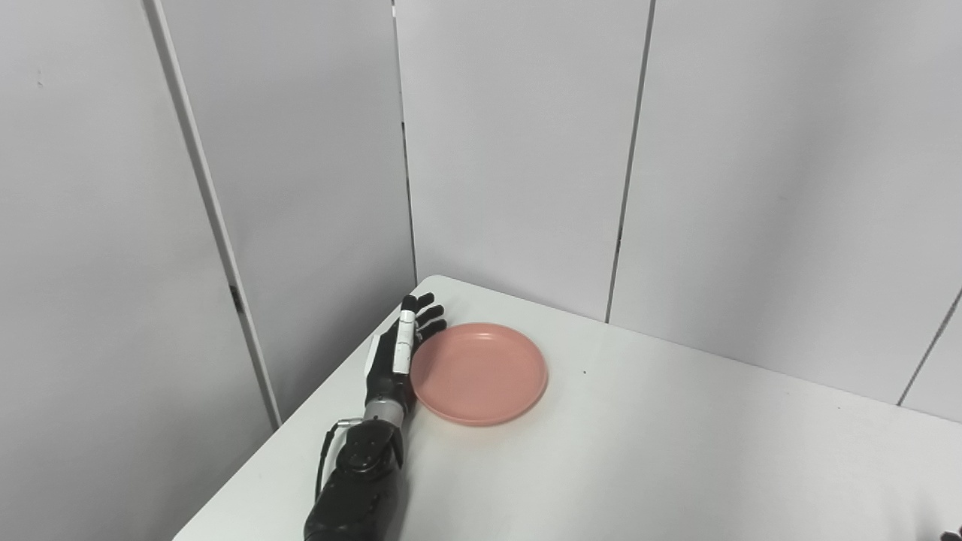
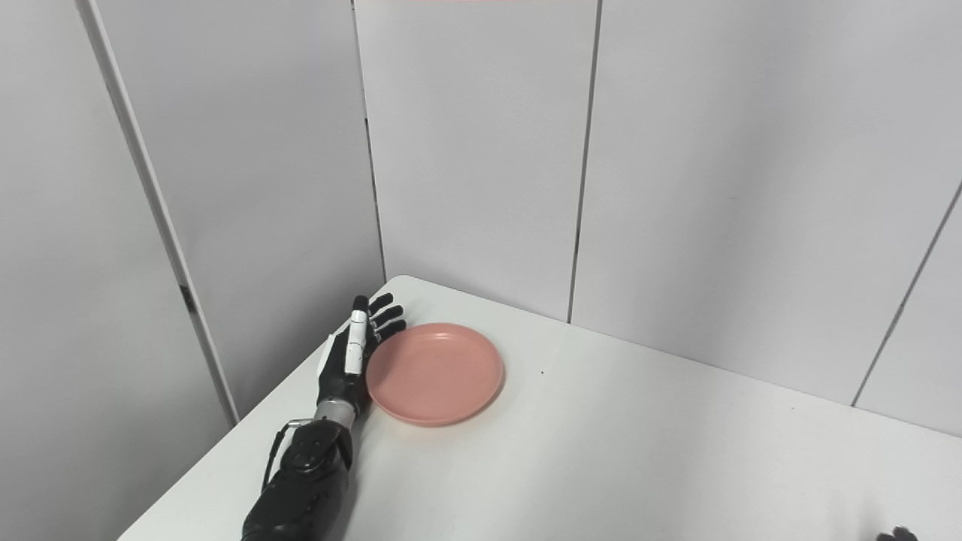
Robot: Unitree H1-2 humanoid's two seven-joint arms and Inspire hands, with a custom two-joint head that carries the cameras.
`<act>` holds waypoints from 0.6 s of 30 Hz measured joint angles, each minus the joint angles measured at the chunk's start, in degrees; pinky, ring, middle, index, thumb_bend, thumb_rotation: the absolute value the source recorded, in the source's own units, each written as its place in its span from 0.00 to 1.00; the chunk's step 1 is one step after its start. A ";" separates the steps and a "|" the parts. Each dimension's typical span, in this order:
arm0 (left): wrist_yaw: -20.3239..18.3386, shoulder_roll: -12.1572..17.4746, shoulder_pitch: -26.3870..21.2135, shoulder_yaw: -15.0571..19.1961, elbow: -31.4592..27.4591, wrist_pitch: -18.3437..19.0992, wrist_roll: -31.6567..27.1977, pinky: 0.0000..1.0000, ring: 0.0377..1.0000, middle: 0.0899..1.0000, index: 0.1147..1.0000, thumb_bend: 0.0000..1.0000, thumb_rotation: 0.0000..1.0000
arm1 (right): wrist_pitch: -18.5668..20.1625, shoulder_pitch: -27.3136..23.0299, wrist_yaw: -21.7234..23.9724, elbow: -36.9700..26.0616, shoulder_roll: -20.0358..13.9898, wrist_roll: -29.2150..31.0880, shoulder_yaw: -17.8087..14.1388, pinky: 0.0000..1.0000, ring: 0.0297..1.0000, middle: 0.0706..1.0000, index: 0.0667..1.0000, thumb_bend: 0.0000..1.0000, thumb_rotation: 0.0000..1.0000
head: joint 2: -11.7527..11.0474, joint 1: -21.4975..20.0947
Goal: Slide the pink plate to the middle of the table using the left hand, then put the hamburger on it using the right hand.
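The pink plate lies empty on the white table near its far left corner. My left hand stands edge-on against the plate's left rim, fingers straight and apart, holding nothing. It also shows in the right eye view beside the plate. Only a dark tip of my right hand shows at the bottom right corner; whether it is open or shut cannot be seen. No hamburger is in view.
Grey wall panels stand close behind the table's far edge and along its left side. The table's left edge runs just beside my left forearm.
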 measured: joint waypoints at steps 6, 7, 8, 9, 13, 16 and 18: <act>-1.57 -1.60 -0.40 -0.65 -0.37 -0.14 -0.09 0.81 0.77 0.78 0.75 0.91 1.00 | 0.20 0.51 -0.28 -0.49 0.06 -0.07 0.13 1.00 1.00 1.00 1.00 0.52 0.78 | 0.79 -1.40; -1.70 -2.01 -0.41 -0.80 -0.66 -0.10 -0.09 0.81 0.77 0.78 0.75 0.90 1.00 | 0.21 0.51 -0.29 -0.49 0.06 -0.12 0.22 1.00 1.00 1.00 1.00 0.53 0.79 | 0.70 -1.76; -1.87 -2.41 -0.41 -1.10 -0.91 -0.09 -0.07 0.81 0.77 0.77 0.75 0.90 1.00 | 0.21 0.51 -0.32 -0.49 0.07 -0.16 0.31 1.00 1.00 1.00 1.00 0.54 0.79 | 0.79 -2.02; -1.90 -2.92 -0.47 -1.45 -1.15 -0.09 -0.05 0.78 0.76 0.77 0.74 0.90 1.00 | 0.21 0.51 -0.43 -0.49 0.09 -0.19 0.37 1.00 1.00 1.00 1.00 0.55 0.79 | 0.88 -2.46; -2.34 -5.12 -0.85 -2.52 -1.83 0.16 -0.06 0.81 0.77 0.78 0.76 0.91 1.00 | 0.21 0.49 -0.64 -0.46 0.16 -0.43 0.75 1.00 1.00 1.00 1.00 0.57 0.80 | 0.88 -3.61; -3.52 -6.26 -1.07 -3.33 -2.16 1.37 -0.07 0.84 0.77 0.78 0.76 0.89 1.00 | 0.19 0.44 -0.71 -0.43 0.37 -0.65 1.12 1.00 1.00 1.00 1.00 0.54 0.82 | 0.88 -5.01; -4.07 -7.06 -1.05 -3.92 -2.65 1.81 -0.05 0.84 0.77 0.78 0.77 0.88 1.00 | 0.00 0.39 -0.76 -0.34 0.58 -1.03 1.24 1.00 1.00 1.00 1.00 0.53 0.83 | 0.88 -5.97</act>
